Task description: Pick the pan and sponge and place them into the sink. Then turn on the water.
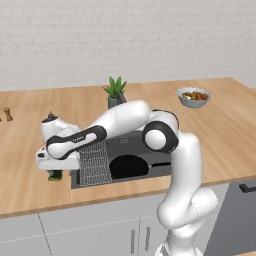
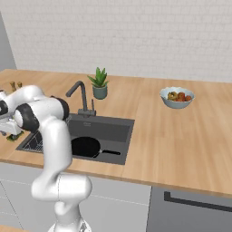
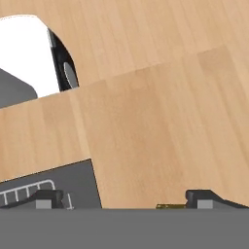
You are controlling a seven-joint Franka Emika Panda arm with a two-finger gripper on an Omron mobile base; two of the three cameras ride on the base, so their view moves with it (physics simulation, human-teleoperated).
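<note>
The pan [image 1: 129, 166] lies inside the sink [image 1: 131, 144], on the basin floor toward the front; it is round, shallow and uniformly black, and in the right base view its thin straight handle points to the right along the bottom. The sink is a dark grey rectangular basin set into the wooden counter [image 1: 225, 135], with a wire grid rack [image 1: 94, 162] covering its left part. The dark angular faucet [image 2: 80, 96] stands at the back edge of the sink, seen in the right base view. The sponge [image 1: 55, 175] sits on the counter just beside the sink's left front corner; a dark green block is all that shows under the hand, and a thin yellow-green sliver of it appears at the bottom edge of the hand view. The gripper [image 3: 124, 199] hangs low over that spot, its 2 fingertips spread wide apart, 1 over the rack edge and 1 over the wood, with the sliver of sponge showing between them. Whether the fingertips touch the sponge cannot be told. A potted plant [image 1: 115, 92] stands behind the sink, and a pale bowl of fruit [image 1: 193, 96] sits well apart on the right of the counter.
</note>
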